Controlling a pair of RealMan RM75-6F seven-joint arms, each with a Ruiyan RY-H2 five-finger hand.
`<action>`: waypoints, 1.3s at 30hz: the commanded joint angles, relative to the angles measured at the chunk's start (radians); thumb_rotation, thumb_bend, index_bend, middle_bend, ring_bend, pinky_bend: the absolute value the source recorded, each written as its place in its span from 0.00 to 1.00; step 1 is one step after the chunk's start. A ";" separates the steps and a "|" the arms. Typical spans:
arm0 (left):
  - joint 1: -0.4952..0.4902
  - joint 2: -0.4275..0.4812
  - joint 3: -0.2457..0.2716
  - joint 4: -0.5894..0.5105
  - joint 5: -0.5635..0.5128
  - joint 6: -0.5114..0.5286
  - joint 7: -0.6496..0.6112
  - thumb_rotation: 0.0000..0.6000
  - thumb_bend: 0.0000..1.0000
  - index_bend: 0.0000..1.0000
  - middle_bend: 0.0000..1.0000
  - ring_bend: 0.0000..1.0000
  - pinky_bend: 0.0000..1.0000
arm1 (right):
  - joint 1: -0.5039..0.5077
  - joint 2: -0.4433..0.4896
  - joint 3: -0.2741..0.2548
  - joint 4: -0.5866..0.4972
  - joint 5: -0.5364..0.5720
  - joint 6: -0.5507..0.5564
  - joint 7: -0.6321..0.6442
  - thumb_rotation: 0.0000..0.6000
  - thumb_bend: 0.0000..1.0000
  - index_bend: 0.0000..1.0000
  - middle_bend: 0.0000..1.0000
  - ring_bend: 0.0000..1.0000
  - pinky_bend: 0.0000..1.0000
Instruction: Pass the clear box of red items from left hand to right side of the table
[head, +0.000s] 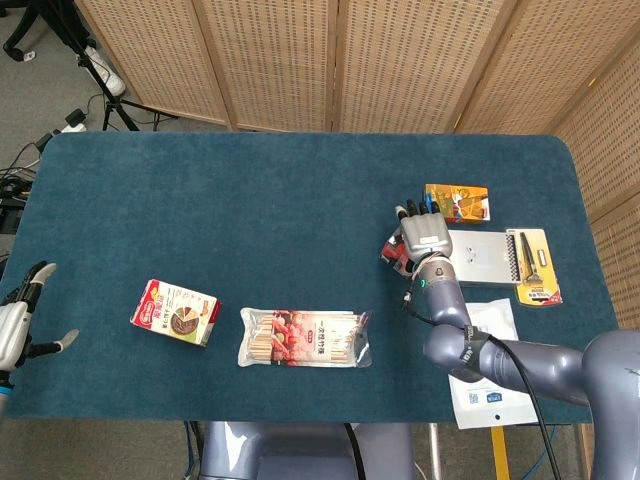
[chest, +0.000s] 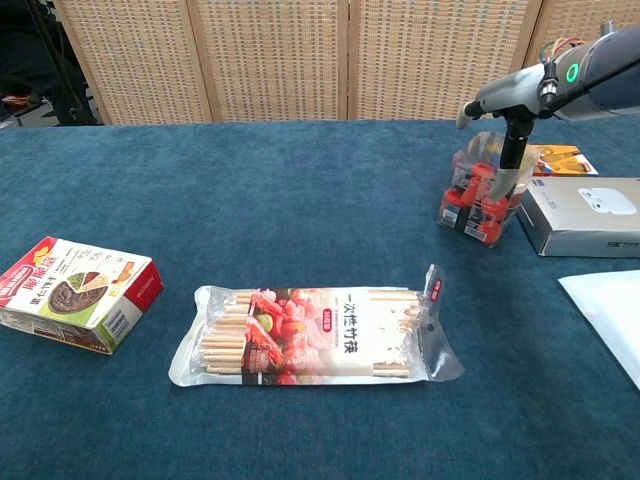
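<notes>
The clear box of red items (head: 394, 250) (chest: 477, 196) stands on the blue table, right of centre, just left of a white box. My right hand (head: 424, 231) (chest: 512, 100) hovers over its top with the fingers spread. One finger (chest: 515, 150) hangs down to the box's upper right edge, and nothing is gripped. At the table's near left edge my left hand (head: 17, 326) stays open and holds nothing; the chest view does not show it.
A white box (head: 480, 255) (chest: 585, 215), an orange packet (head: 457, 201) (chest: 560, 158) and a carded peeler (head: 533, 265) lie right of the clear box. A chopsticks pack (head: 305, 338) (chest: 315, 335) and a food carton (head: 175, 313) (chest: 75, 293) lie front left. White paper (head: 485, 375) overhangs the near edge.
</notes>
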 joint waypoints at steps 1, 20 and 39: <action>0.002 0.003 0.000 -0.003 0.004 0.004 -0.003 1.00 0.21 0.00 0.00 0.14 0.16 | 0.041 0.046 0.021 -0.140 0.053 0.125 -0.074 1.00 0.00 0.00 0.00 0.00 0.00; 0.019 -0.011 0.013 -0.028 0.064 0.074 0.044 1.00 0.21 0.00 0.00 0.14 0.15 | -0.413 0.117 -0.335 -0.455 -0.963 0.552 0.264 1.00 0.00 0.00 0.00 0.00 0.00; 0.037 -0.067 0.023 -0.043 0.117 0.166 0.213 1.00 0.21 0.00 0.00 0.14 0.15 | -0.874 0.062 -0.389 0.039 -1.274 0.687 0.728 1.00 0.00 0.00 0.00 0.00 0.00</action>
